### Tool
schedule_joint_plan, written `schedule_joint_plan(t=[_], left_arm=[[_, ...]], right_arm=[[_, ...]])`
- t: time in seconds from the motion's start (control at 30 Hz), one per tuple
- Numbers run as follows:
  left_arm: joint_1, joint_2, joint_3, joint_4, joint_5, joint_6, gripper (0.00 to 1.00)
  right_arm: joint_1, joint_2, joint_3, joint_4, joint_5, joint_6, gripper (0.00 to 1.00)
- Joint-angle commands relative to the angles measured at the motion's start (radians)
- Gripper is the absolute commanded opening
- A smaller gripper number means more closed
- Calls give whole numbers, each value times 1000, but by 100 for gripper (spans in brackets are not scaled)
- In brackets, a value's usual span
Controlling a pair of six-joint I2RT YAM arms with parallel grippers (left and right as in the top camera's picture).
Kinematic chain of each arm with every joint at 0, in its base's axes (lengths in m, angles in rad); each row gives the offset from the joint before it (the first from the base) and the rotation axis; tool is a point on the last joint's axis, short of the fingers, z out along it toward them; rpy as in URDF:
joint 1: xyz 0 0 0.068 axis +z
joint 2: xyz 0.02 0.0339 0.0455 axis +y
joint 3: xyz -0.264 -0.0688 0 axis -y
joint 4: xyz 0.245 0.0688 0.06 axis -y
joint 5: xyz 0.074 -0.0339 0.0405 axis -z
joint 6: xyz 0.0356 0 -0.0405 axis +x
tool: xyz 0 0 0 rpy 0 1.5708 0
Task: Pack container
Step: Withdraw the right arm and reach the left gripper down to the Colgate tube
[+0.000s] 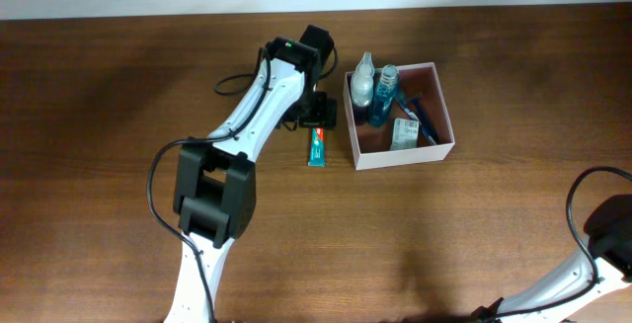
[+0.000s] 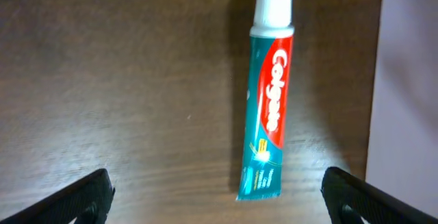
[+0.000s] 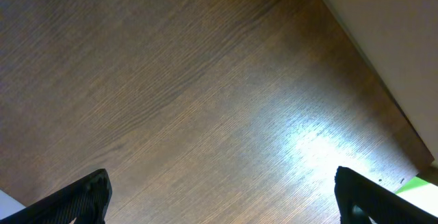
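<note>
The container [image 1: 399,152], a square white-walled box with a reddish-brown inside, stands right of centre and holds two bottles [image 1: 373,88], a green-white packet [image 1: 404,133] and a blue razor [image 1: 423,118]. Its white wall shows at the right edge of the left wrist view [image 2: 410,80]. A teal and red Colgate toothpaste tube [image 1: 316,145] lies flat on the table just left of the container. In the left wrist view the tube [image 2: 268,94] lies ahead of my open, empty left gripper [image 2: 217,200], which hovers above it. My right gripper [image 3: 220,196] is open and empty over bare wood.
The dark wooden table [image 1: 118,106] spreads to the left and front. The left arm's black cable [image 1: 237,81] loops near the tube. The right arm [image 1: 604,234] sits at the lower right corner. The table's right edge [image 3: 369,66] shows in the right wrist view.
</note>
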Motion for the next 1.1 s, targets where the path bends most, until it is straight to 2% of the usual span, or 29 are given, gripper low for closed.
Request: schedule_joint_plan(t=[0.0, 0.17, 0.87, 0.97, 1.0, 1.07], left_arm=[[0, 6, -24, 37, 47, -18, 99], [0, 11, -56, 54, 48, -51, 99], [-11, 83, -63, 77, 80, -51, 98], [-25, 84, -63, 76, 81, -51, 89], [-31, 84, -63, 76, 82, -51, 82], [-48, 84, -63, 76, 81, -51, 77]], right_arm=[[-1, 5, -5, 3, 15, 1, 99], [-1, 5, -5, 3, 15, 1, 99], [-1, 5, -5, 3, 15, 1, 99], [-1, 5, -5, 3, 15, 2, 99], [-1, 5, -5, 3, 15, 1, 99], [-1, 5, -5, 3, 15, 1, 99]])
